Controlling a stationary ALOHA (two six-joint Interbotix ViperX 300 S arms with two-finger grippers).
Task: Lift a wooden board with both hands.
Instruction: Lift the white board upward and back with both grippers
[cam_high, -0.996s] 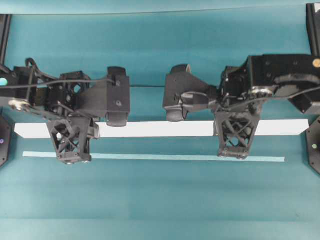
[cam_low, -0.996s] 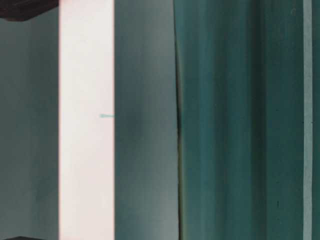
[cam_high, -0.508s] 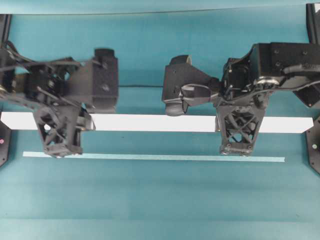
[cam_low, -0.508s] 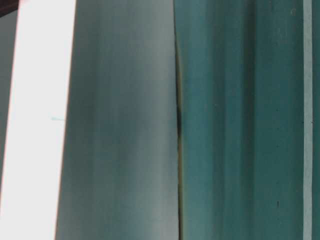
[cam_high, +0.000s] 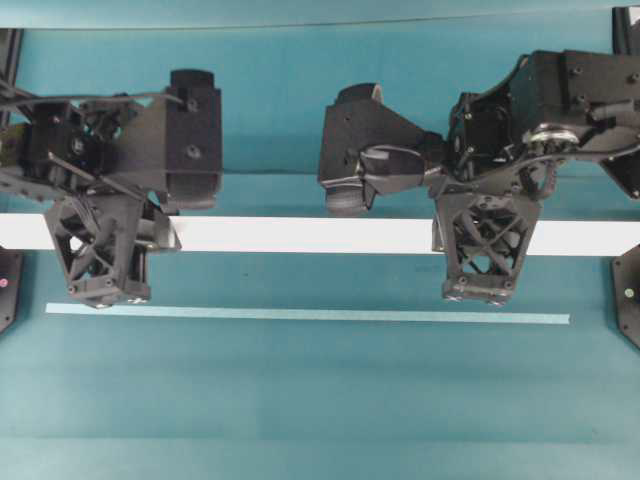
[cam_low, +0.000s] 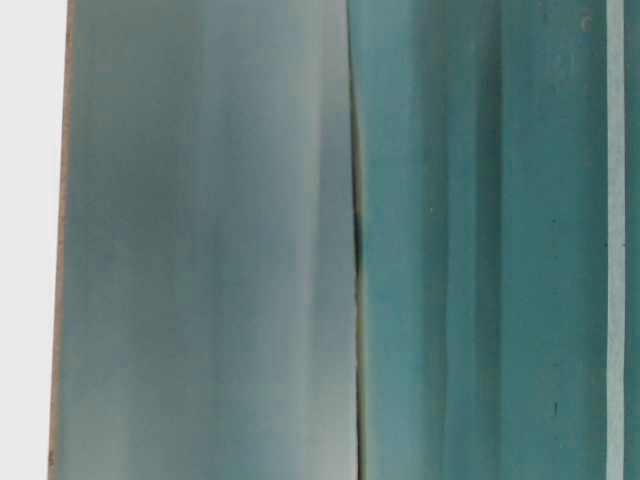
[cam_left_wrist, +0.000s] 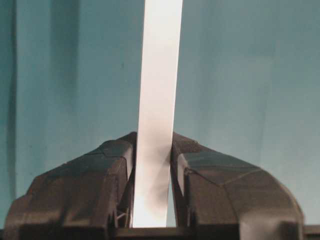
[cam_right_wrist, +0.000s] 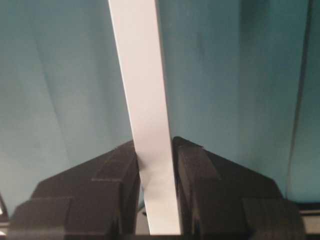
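Both my left gripper (cam_left_wrist: 152, 185) and right gripper (cam_right_wrist: 156, 180) are clamped narrowly on the wooden board (cam_high: 300, 235), which hangs level between them, parallel to the pale strip (cam_high: 300, 314) nearer the tabletop's (cam_high: 300, 400) front edge.

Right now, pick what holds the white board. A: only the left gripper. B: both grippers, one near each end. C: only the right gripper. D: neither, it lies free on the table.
B: the left gripper and the right gripper each clamp the white board.
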